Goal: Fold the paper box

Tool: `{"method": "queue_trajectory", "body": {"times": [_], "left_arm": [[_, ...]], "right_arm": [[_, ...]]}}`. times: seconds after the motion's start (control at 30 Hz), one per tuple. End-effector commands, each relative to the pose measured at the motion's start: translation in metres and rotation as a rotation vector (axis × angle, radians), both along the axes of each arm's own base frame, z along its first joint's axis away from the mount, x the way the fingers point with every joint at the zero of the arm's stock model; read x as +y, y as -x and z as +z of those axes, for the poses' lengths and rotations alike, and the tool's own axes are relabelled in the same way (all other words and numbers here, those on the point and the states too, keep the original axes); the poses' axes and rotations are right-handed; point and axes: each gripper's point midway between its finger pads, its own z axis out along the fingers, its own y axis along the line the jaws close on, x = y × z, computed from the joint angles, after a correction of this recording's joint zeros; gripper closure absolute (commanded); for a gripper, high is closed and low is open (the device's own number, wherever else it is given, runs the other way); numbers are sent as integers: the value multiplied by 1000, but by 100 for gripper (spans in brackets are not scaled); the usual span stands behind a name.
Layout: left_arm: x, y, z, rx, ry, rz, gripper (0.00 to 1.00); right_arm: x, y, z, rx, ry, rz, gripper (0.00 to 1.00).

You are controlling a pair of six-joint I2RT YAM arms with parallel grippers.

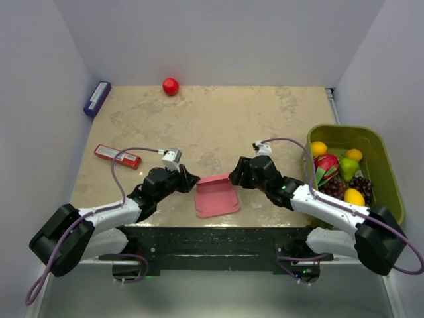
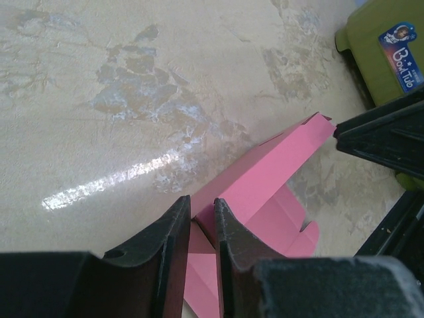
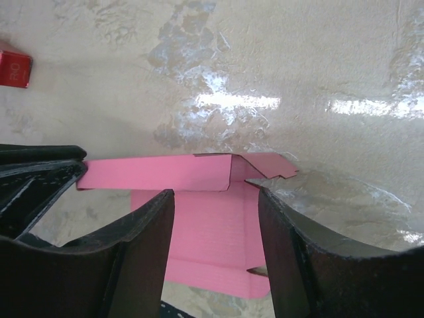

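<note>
The pink paper box [image 1: 217, 197] lies partly folded near the table's front edge, its far wall raised upright. My left gripper [image 1: 193, 180] is at its left end. In the left wrist view its fingers [image 2: 173, 228] stand narrow, shut on the corner of the paper box [image 2: 278, 172]. My right gripper [image 1: 233, 177] is at the box's right end. In the right wrist view it [image 3: 215, 192] is open, fingers spread over the flat panel of the paper box [image 3: 205, 225], with a small end flap raised just beyond the right fingertip. The left gripper's tip [image 3: 40, 179] touches the wall's left end.
A green tub [image 1: 344, 129] of fruit stands at the right and also shows in the left wrist view [image 2: 384, 46]. A red bar packet [image 1: 117, 156] lies at the left, a purple box [image 1: 97, 98] at the far left, a red ball [image 1: 171, 86] at the back.
</note>
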Motion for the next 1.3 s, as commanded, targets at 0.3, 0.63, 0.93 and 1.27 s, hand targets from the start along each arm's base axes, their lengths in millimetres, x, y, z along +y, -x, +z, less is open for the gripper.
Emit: {"method": "queue_trajectory", "body": {"times": [0.3,0.63,0.93,1.27], "left_arm": [[13,4,-29,81,-161,72,75],[9,9,-30,80,-166,54,75],[10,10,-32,85,-172,57,75],[10,11,-33,88,-178,56,75]], "right_arm": [[16,7,49,-65,95,32,48],[18,-12,36,-85,224,22,47],[22,-14,42,-129,253,36,49],[28,-22,24,-97,322,47,49]]}}
